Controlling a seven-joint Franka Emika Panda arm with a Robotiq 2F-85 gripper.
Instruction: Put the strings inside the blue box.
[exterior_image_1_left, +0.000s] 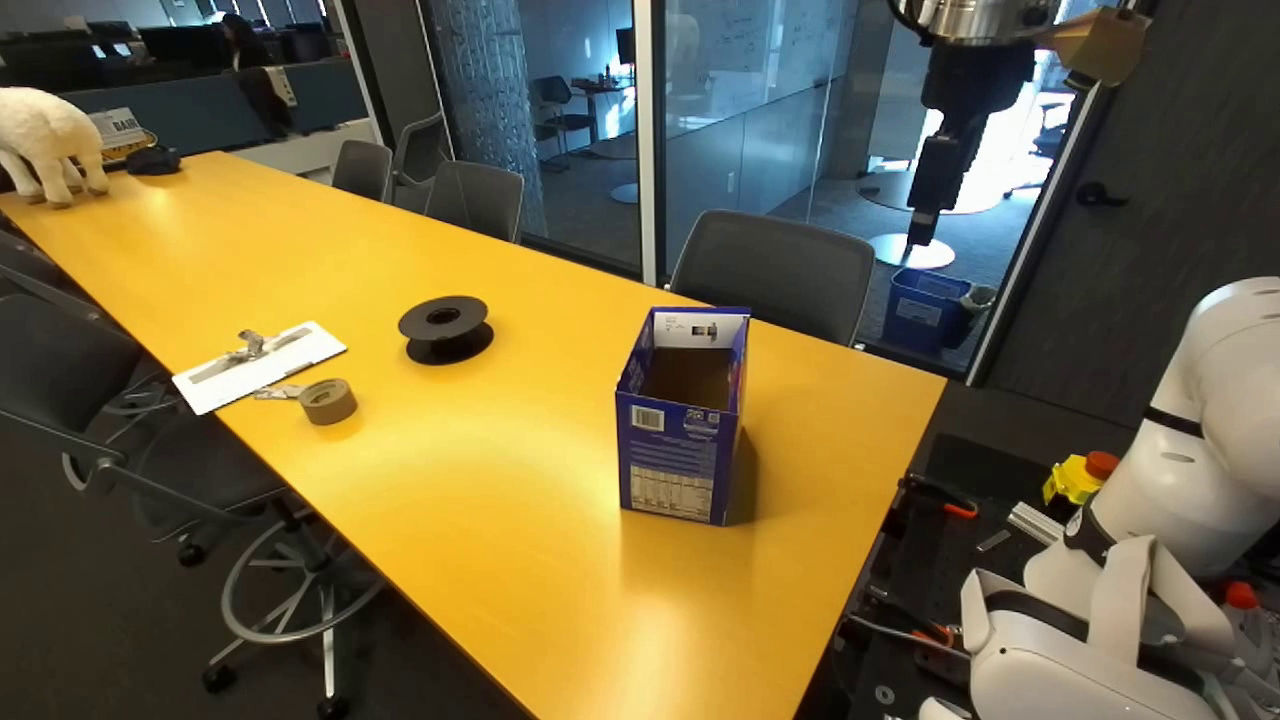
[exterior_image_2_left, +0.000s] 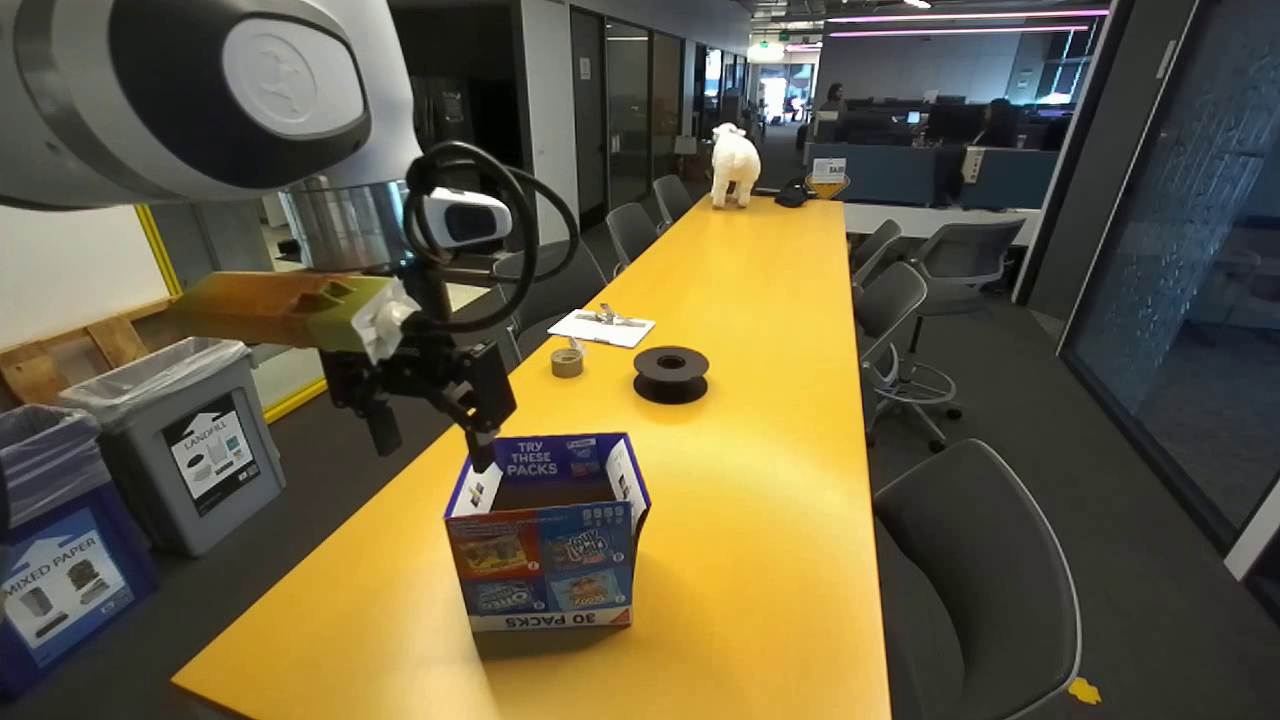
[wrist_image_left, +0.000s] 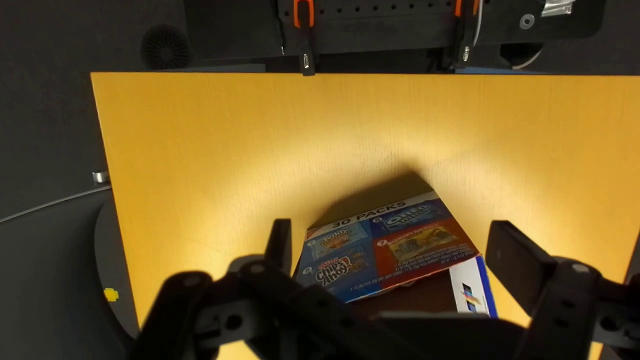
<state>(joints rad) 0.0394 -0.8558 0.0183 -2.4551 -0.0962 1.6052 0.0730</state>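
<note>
The blue box (exterior_image_1_left: 668, 455) stands upright on the yellow table (exterior_image_1_left: 480, 490), near the robot's end, with its top open. Inside it is brown, and the bottom is hard to see. Nobody can tell from here where the strings are. The gripper (exterior_image_2_left: 433, 442) hangs in the air, higher than the box and apart from it. Its two fingers are spread wide, and they hold only air. In the wrist view, the box shows below, partly between the fingers. Farther along the table, a black spool (exterior_image_2_left: 671, 380) lies flat. Near it are a roll of brown tape (exterior_image_1_left: 329, 408) and a white clipboard (exterior_image_1_left: 258, 366). A white toy sheep (exterior_image_2_left: 735, 165) stands at the far end.
</note>
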